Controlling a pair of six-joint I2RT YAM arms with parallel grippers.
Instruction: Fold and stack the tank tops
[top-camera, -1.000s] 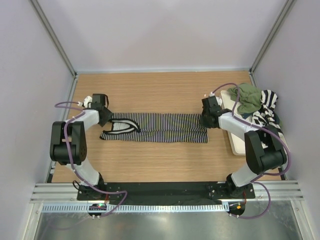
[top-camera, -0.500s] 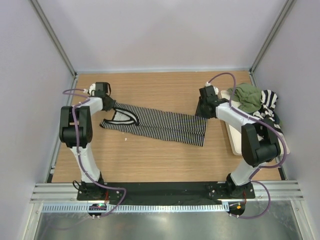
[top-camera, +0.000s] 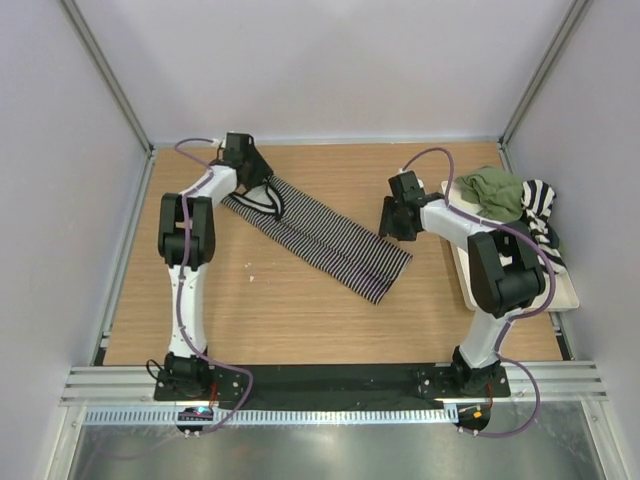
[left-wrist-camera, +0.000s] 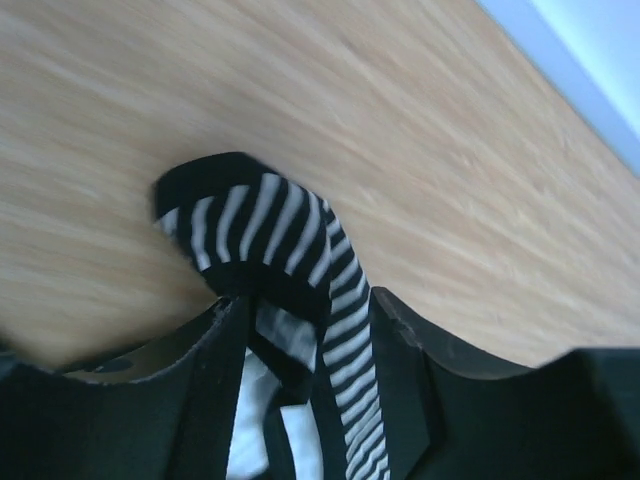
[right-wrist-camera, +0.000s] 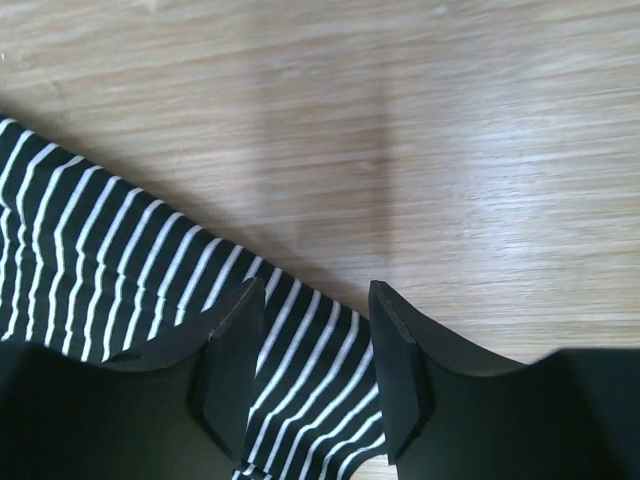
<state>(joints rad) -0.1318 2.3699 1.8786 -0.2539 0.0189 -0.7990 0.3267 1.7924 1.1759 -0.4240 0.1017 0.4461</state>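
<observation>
the left hand (left-wrist-camera: 300, 335) is half open around a bunched shoulder strap of the pinstriped tank top (top-camera: 322, 238), with the cloth loose between its fingers (left-wrist-camera: 215, 345), at the end of the garment farthest from the cream tray (top-camera: 560, 292). the right hand (right-wrist-camera: 312, 345) sits over the hem end, near the tray. striped cloth lies across the gap between its fingers, but i cannot tell whether it is pinched or only straddled. between the two hands the top runs as a long narrow band slanting across the counter (top-camera: 300, 320), its hem end spreading out past the right hand. on the tray lie the olive green tank top (top-camera: 492, 192) and the broad-striped tank top (top-camera: 538, 215), crumpled together, neither folded. the step in hand looks like stretching the band out ready for its next fold. to do it well, both ends should first be firmly held, then drawn apart evenly so the slack goes. the band should then be lowered flat and square, well apart from the tray, with no twist at the strap end before either hand lets go.
</observation>
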